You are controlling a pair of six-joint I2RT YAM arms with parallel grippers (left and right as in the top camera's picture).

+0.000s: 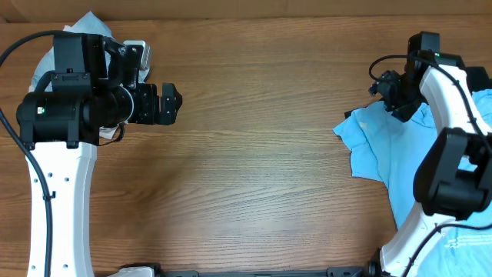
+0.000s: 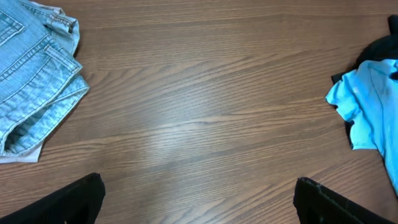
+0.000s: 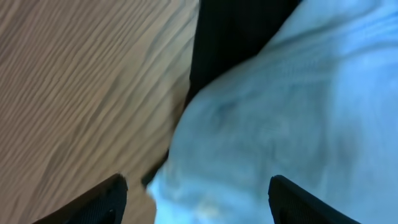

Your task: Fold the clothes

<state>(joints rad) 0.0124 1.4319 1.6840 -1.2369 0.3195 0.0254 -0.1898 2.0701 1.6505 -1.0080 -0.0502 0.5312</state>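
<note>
The sky-blue T-shirt (image 1: pixel 400 150) lies crumpled at the table's right side, with white print near the front right corner (image 1: pixel 461 242). It also shows in the left wrist view (image 2: pixel 370 102) and, blurred and close, in the right wrist view (image 3: pixel 292 124). A black garment (image 3: pixel 230 34) lies at its far edge. My right gripper (image 1: pixel 400 100) is open, low over the shirt's far left part, holding nothing. Pale denim shorts (image 2: pixel 34 81) lie at the back left, mostly hidden under my left arm in the overhead view (image 1: pixel 88 25). My left gripper (image 1: pixel 171 103) is open and empty above bare wood.
The wooden table (image 1: pixel 254 177) spans the whole view. The right arm's white links (image 1: pixel 450 177) stand over the shirt's right half. The left arm's base (image 1: pixel 61 208) stands at the front left.
</note>
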